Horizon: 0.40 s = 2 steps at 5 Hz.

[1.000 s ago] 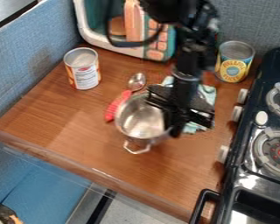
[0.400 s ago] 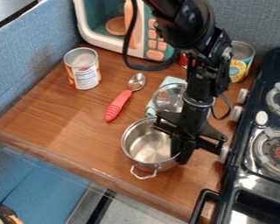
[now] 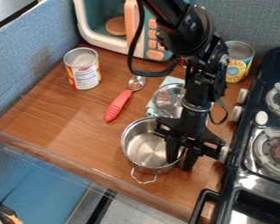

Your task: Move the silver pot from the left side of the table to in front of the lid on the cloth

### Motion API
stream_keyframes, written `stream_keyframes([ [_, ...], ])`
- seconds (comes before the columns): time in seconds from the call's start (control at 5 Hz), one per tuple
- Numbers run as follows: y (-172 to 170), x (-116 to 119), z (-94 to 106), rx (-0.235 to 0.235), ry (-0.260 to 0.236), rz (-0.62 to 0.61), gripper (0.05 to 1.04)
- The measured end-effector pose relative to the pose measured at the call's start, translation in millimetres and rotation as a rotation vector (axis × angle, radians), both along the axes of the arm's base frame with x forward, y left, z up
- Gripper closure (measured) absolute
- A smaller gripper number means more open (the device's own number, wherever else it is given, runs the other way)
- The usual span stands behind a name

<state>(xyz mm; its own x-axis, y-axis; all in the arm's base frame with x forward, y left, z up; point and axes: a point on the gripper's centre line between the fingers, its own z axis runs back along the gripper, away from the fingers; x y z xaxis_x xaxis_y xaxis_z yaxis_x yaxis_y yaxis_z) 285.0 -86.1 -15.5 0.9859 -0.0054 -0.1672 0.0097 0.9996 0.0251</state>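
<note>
Toward the counter's front edge and a little nearer the stove, the steel pot and the gripper had shifted together, and the gripper's fingers had then spread. Near the counter's left edge stood an open-topped can; the toy microwave sat at the back edge. The red-handled spoon lay before it, bowl toward the back. Right of the spoon, the pot stood upright by the front edge, one looped handle facing that edge. Behind it a lid lay on a light-blue cloth. The gripper was partly open astride the pot's right rim, one finger inside, one outside; whether either touched, I could not tell. Farther right, a yellow-and-blue-labelled can stood toward the back, near the stove.
</note>
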Motion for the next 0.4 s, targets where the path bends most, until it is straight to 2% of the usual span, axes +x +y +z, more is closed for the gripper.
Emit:
stream_keyframes([
  [0.2,-8,6,38.2,-0.027,-0.12,-0.027,0.224],
  [0.4,-8,6,59.9,-0.049,-0.168,-0.044,0.073],
])
